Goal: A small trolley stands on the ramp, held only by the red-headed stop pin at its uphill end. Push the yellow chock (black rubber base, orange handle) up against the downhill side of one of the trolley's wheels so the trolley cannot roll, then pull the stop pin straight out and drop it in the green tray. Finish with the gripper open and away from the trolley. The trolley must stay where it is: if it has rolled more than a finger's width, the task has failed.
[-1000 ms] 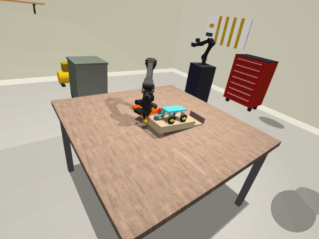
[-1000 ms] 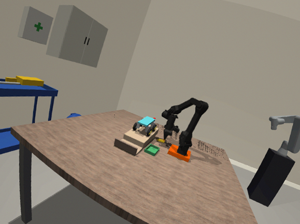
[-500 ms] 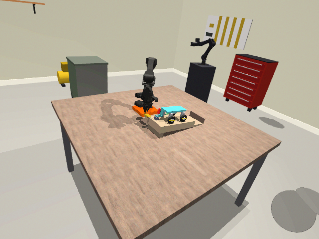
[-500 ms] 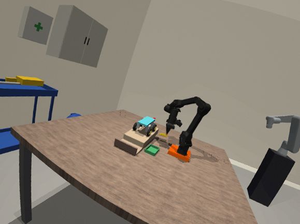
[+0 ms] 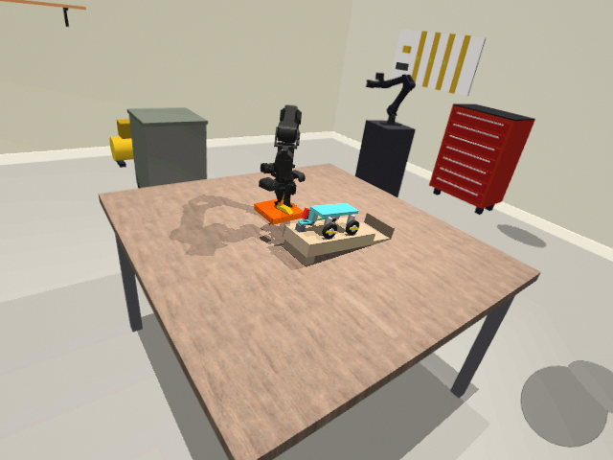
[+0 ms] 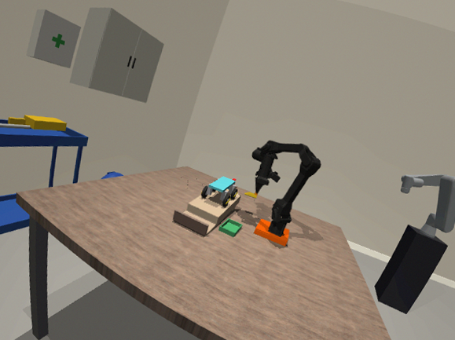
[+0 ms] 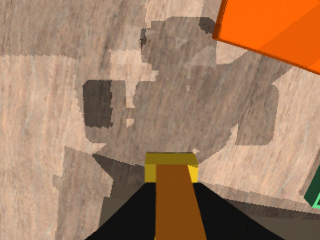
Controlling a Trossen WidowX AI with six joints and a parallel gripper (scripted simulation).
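My gripper (image 5: 283,201) (image 6: 256,192) (image 7: 172,192) is shut on the orange handle of the yellow chock (image 5: 284,209) (image 6: 251,195) (image 7: 171,158) and holds it above the table, beside the ramp's high end. The chock's black rubber base cannot be made out. The trolley (image 5: 334,210) (image 6: 222,183), with a turquoise top, stands on the wooden ramp (image 5: 341,243) (image 6: 207,209). The red head of the stop pin (image 5: 305,213) (image 6: 234,179) shows at the trolley's uphill end. The green tray (image 6: 230,228) (image 7: 313,198) lies beside the ramp; the trolley and ramp hide it in the top view.
The arm's orange base plate (image 5: 269,212) (image 6: 271,232) (image 7: 272,30) is on the table (image 5: 316,316) (image 6: 195,271), on the same side of the ramp as the tray. An upright end board (image 5: 379,225) (image 6: 190,222) stands at the ramp's low end.
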